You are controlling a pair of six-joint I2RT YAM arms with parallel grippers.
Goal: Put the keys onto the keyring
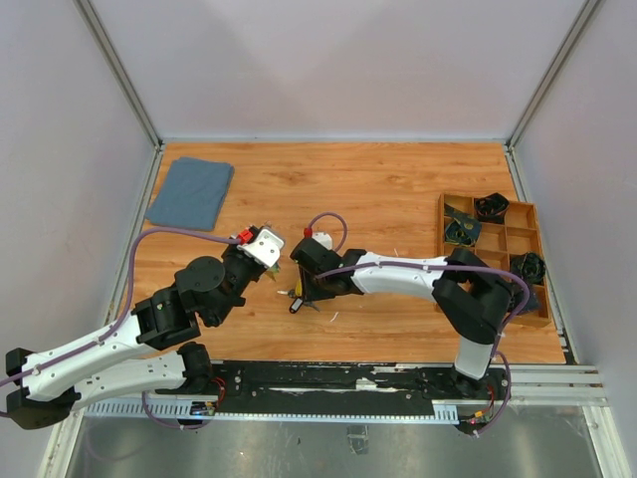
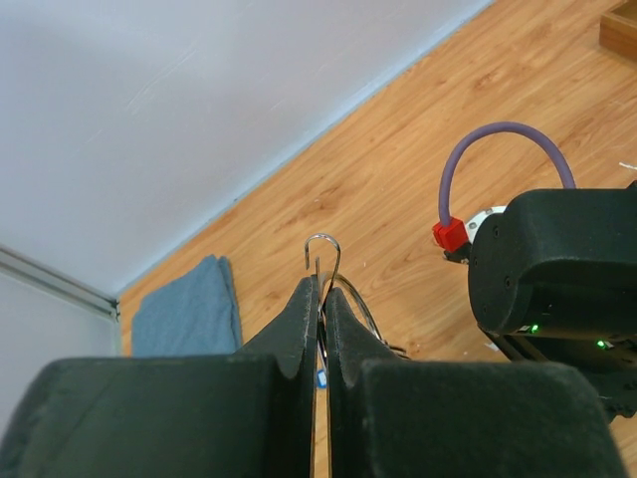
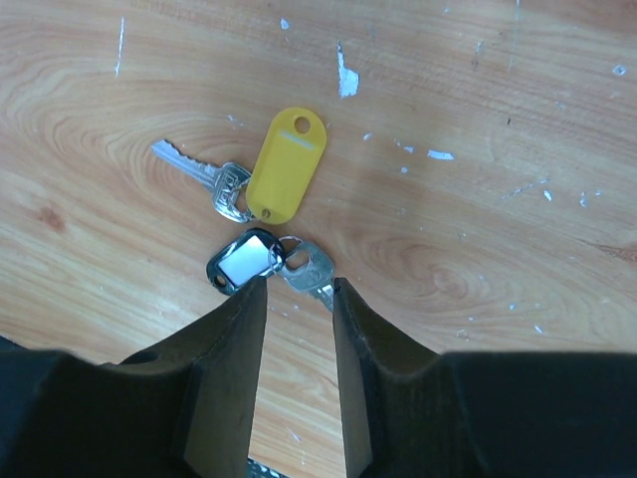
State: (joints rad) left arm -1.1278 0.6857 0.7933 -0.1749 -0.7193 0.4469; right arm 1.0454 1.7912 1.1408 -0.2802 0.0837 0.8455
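You had the left gripper (image 2: pixel 320 299) clamped on the keyring (image 2: pixel 323 244), its loop poking above the jaws, and the right gripper (image 3: pixel 299 299) part-open and empty just over the dark-tagged key (image 3: pixel 249 262) beside the yellow-tagged key (image 3: pixel 287 165) on the table (image 3: pixel 498 149); the step looked like key pickup, calling for a square pinch.

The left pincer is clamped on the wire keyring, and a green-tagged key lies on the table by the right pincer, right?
Not quite: the right wrist view shows the tag is yellow, not green. The rest holds: the left pincer is clamped on the keyring, and that key lies on the table by the right pincer.
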